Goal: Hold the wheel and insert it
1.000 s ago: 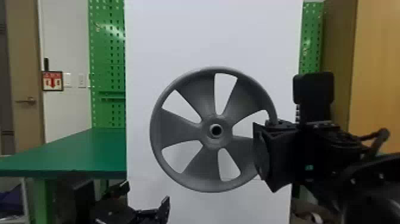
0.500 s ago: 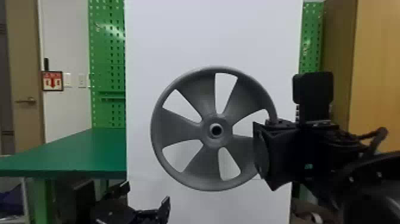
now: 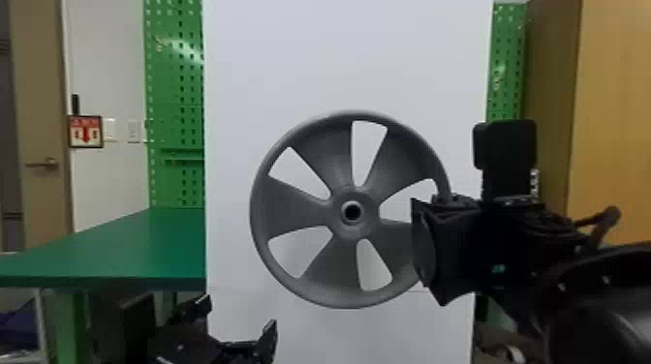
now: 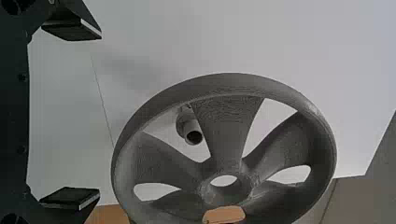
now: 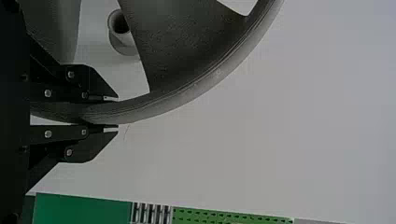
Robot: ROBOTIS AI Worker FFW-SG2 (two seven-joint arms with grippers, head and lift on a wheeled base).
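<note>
Your right gripper (image 3: 422, 242) pinches the wheel (image 3: 290, 205) rim near 4 o'clock; your left gripper (image 3: 238, 317), toward 7, is spread. Peg (image 4: 185, 123) behind wheel.

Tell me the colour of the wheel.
The wheel is plain dark grey, rim and spokes alike; the head view shows it best.

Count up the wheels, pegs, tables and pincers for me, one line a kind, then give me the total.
Wheel: 1
Peg: 1, behind the wheel
Table: 1, green
Pincers: 2, the left pincer open, the right pincer on the wheel's rim
Total: 5
</note>
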